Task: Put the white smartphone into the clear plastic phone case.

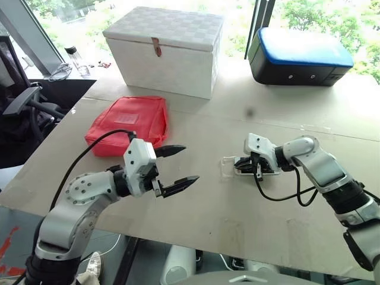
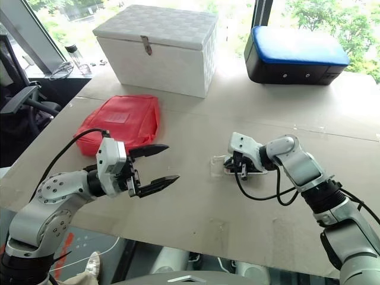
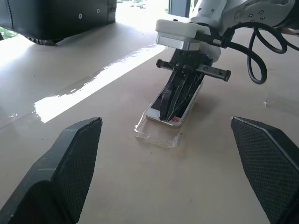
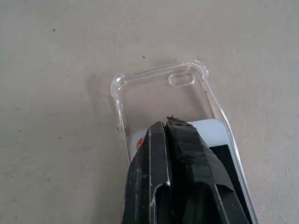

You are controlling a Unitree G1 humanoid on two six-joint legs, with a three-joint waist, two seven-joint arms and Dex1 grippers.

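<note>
— Clear plastic on the right of the table [image 1: 196, 208]: what does the head camera give?
— The clear plastic phone case [image 1: 228, 167] lies flat there, the right gripper [image 1: 242, 164] over it; the left gripper [image 1: 179, 168] hovers apart, jaws spread wide.
— And the left wrist?
— The right gripper's fingers pressed together, tips down on the white smartphone [image 3: 183, 108], which lies partly in the case.
— The right wrist?
— The phone's top end sits inside the case; the far part with the camera cutout is bare.
</note>
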